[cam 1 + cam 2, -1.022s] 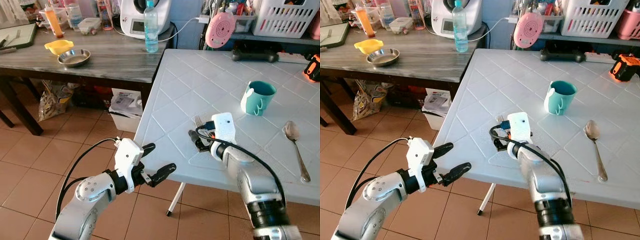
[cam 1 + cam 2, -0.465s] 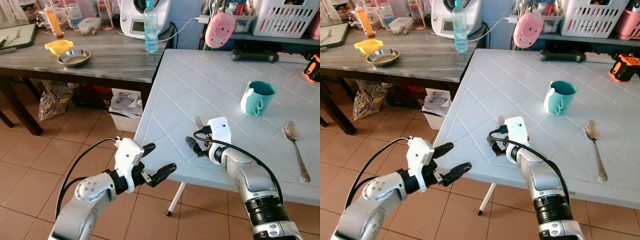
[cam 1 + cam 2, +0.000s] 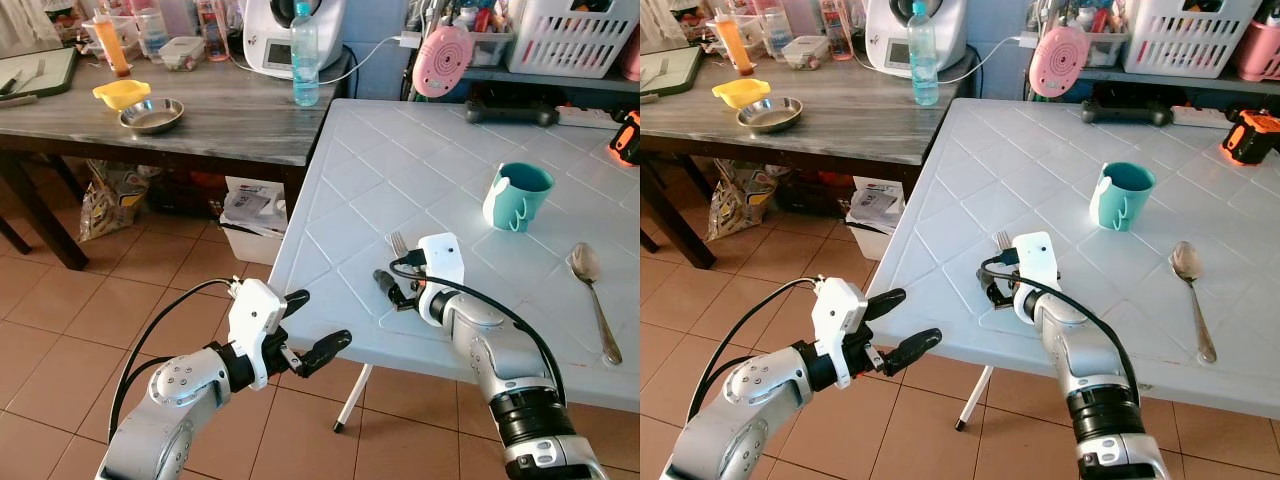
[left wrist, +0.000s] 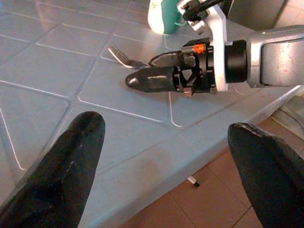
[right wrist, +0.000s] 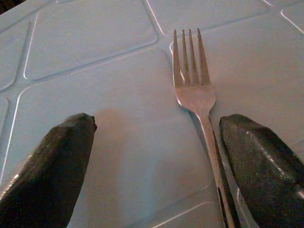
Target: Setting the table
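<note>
Right end effector back off fork

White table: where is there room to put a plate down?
On the white table, the widest bare patch lies between the near left edge and the teal cup, beyond the fork. Another sits between cup and spoon. It is crowded at the fork, where the right gripper rests open.

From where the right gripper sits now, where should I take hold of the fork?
Grip the fork on its narrow handle just behind the head, probably from above. It lies flat on the white table, tines pointing away, closer to one finger of the open right gripper, so shift sideways to centre it first.
</note>
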Available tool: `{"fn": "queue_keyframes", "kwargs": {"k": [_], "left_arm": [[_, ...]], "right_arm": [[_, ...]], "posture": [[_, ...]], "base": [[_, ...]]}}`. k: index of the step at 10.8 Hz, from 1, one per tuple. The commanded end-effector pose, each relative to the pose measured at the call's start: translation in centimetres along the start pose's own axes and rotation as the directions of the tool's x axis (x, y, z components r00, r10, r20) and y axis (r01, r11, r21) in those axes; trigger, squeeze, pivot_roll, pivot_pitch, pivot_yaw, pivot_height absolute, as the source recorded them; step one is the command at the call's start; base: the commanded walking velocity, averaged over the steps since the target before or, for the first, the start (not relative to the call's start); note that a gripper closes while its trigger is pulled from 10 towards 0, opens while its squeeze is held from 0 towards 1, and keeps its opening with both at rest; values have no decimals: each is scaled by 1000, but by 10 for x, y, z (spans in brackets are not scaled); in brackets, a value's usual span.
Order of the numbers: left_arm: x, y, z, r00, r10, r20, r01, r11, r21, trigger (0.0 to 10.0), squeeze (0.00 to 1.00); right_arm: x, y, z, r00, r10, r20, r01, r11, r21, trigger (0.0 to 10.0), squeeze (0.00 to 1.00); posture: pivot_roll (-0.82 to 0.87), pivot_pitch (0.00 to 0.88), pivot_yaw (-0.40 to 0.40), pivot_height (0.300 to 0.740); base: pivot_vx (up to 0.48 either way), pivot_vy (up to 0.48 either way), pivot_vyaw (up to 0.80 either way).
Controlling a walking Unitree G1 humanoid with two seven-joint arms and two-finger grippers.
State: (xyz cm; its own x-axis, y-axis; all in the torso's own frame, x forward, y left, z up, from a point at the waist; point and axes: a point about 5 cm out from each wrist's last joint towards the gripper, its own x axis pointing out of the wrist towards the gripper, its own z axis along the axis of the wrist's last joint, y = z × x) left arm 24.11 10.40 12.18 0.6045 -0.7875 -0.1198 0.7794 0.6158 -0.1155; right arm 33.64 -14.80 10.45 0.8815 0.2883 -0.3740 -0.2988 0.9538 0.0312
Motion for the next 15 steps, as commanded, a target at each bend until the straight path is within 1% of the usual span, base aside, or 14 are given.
{"fn": "queue_keyframes", "kwargs": {"k": [1,3,4,5,6,7,10,12,13,15], "left_arm": [[-1,-1,4,1000,3,3,-3,1000,12,10000,0],[-2,-1,5,1000,0,1,0,1000,11,10000,0],[-2,-2,5,1000,-3,-1,3,1000,11,10000,0],[-2,-2,5,1000,-4,-3,4,1000,11,10000,0],[-2,-2,5,1000,-4,-5,4,1000,10,10000,0],[-2,-2,3,1000,-4,-9,4,1000,6,10000,0],[-1,1,-2,1000,-8,-17,8,1000,6,10000,0],[-1,1,-2,1000,-5,-17,5,1000,6,10000,0],[-1,1,-2,1000,-5,-15,5,1000,6,10000,0],[0,1,2,1000,-7,-11,7,1000,9,10000,0]], "right_arm": [[0,-8,-1,1000,-23,-12,24,1000,11,10000,255],[-2,-11,-3,999,-27,-18,28,999,17,10000,216],[-4,-9,-8,999,-8,-39,9,1000,19,4549,169],[-6,-8,-12,999,-1,-53,2,1000,17,0,0],[-7,-9,-16,998,-3,-66,4,1000,14,0,0],[-9,-14,-20,997,-24,-77,25,1000,11,0,0],[-13,-20,-21,996,-38,-83,40,999,18,0,0],[-14,-19,-23,996,-39,-86,42,999,29,0,0],[-15,-16,-27,995,-41,-94,46,998,50,0,0],[-18,-15,-32,994,-43,-102,49,997,58,0,0]], "posture": [[11,71,33,740],[7,72,36,740],[7,73,36,740],[9,74,36,740],[7,74,37,740],[6,73,39,740],[3,71,41,740],[5,71,40,740],[4,71,42,740],[0,74,45,740]], "base": [[0,0,0],[0,0,0],[0,0,0],[0,0,0],[0,0,0],[0,0,0],[0,0,0],[0,0,0],[0,0,0],[0,0,0]]}}
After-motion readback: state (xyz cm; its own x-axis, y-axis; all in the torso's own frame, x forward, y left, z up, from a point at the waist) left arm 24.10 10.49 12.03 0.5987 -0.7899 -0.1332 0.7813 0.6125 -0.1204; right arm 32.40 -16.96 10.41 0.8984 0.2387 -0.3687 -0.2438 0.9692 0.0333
